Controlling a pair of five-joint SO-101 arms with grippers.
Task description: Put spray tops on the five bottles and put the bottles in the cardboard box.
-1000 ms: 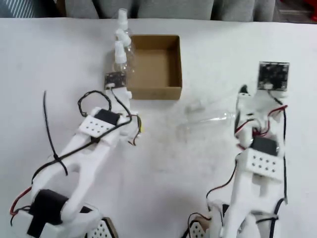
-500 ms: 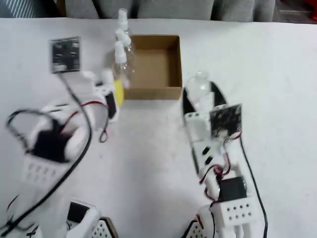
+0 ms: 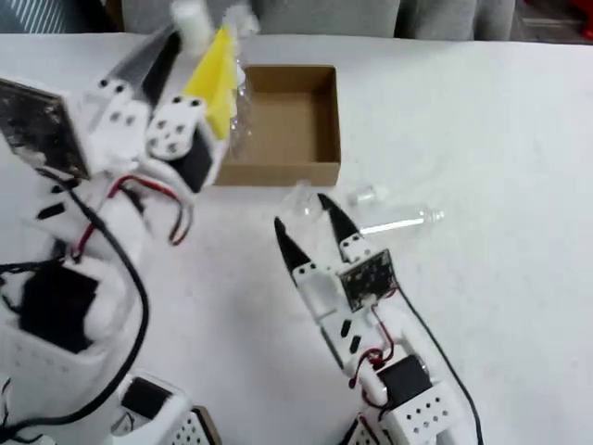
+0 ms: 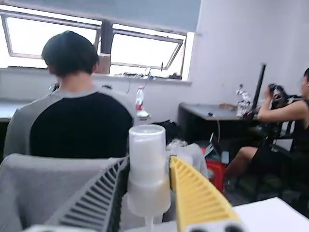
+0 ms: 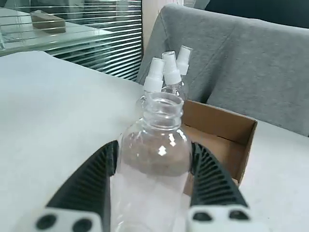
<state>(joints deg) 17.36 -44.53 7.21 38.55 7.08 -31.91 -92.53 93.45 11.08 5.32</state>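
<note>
The left end effector (image 4: 148,165) is pinching a white spray top (image 4: 147,145) between its ribbed fingers, holding it up above the table (image 3: 482,111). The right end effector (image 5: 153,147) is clamping an uncapped clear bottle (image 5: 154,166) upright between its black fingers. Just beyond that end effector, the cardboard box (image 5: 229,133) is sitting open, with three capped bottles (image 5: 166,72) standing beside it.

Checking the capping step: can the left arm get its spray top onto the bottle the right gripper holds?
Probably yes. The left gripper is shut on a spray top, and the bottle stands upright in the right gripper with its mouth open and nothing over it.
</note>
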